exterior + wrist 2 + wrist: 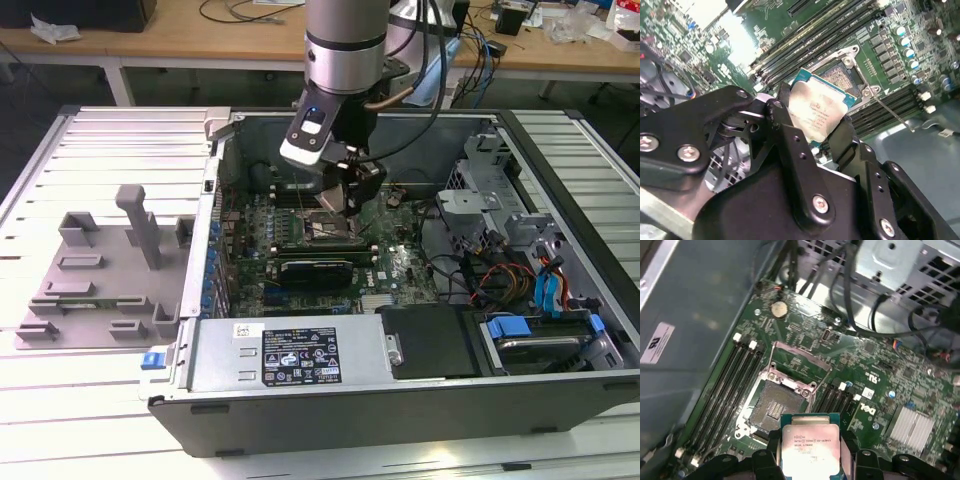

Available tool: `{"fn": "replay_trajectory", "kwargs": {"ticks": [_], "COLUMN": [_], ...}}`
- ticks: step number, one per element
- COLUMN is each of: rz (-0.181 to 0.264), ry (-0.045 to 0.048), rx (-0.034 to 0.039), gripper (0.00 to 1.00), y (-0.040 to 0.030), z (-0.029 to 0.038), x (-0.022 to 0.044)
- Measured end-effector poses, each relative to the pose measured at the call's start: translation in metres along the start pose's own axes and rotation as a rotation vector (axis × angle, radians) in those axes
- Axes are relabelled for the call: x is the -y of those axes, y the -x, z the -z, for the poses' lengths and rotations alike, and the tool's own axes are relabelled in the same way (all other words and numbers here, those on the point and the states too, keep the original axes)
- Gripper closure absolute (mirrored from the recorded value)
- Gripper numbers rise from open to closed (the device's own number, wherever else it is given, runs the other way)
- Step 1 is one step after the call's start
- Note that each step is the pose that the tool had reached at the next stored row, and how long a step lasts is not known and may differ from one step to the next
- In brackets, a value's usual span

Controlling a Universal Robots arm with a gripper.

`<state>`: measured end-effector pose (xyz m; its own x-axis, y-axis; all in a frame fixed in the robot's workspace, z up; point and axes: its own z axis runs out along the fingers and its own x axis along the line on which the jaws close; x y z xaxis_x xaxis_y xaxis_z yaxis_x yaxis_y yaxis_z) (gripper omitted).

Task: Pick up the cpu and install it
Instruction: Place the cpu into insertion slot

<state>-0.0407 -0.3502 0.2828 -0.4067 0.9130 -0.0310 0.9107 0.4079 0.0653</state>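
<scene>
Inside the case [400, 425], over the motherboard [880, 375], fingers [787, 137] closed on two edges of the cpu [810, 447], held at the open socket's [772, 407] edge, not yet seated.

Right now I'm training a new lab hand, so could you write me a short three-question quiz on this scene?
1. True or false: the pincer grips the cpu by two opposite edges.
2. Pick one: the socket on the motherboard is A) filled with a chip, B) open and empty, C) covered by a cooler.
3. Fill in: in the exterior view, the grey plastic part lies outside the computer case, on the exterior view's ____.

Key: 1 true; 2 B; 3 left.
</scene>
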Motion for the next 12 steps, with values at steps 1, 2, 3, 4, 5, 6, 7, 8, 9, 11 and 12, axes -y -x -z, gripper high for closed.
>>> {"fn": "replay_trajectory", "kwargs": {"ticks": [1, 2, 3, 4, 5, 6, 7, 8, 9, 11, 12], "rz": [-0.020, -0.034, -0.036, -0.036, -0.036, -0.040, -0.051, -0.051, -0.051, -0.061, -0.087], "ry": [-0.0006, -0.0010, -0.0011, -0.0011, -0.0010, -0.0012, -0.0015, -0.0016, -0.0016, -0.0018, -0.0026], "rx": [0.0013, 0.0021, 0.0023, 0.0023, 0.0024, 0.0026, 0.0032, 0.0034, 0.0034, 0.0039, 0.0056], "gripper": [0.45, 0.45, 0.45, 0.45, 0.45, 0.45, 0.45, 0.45, 0.45, 0.45, 0.45], "y": [0.0000, 0.0000, 0.0000, 0.0000, 0.0000, 0.0000, 0.0000, 0.0000, 0.0000, -0.0001, -0.0001], "z": [-0.0001, -0.0001, -0.0001, -0.0001, -0.0001, -0.0002, -0.0002, -0.0002, -0.0002, -0.0003, -0.0005], "x": [0.0000, 0.0000, 0.0000, 0.0000, 0.0000, 0.0000, 0.0000, 0.0000, 0.0000, 0.0000, 0.0000]}}
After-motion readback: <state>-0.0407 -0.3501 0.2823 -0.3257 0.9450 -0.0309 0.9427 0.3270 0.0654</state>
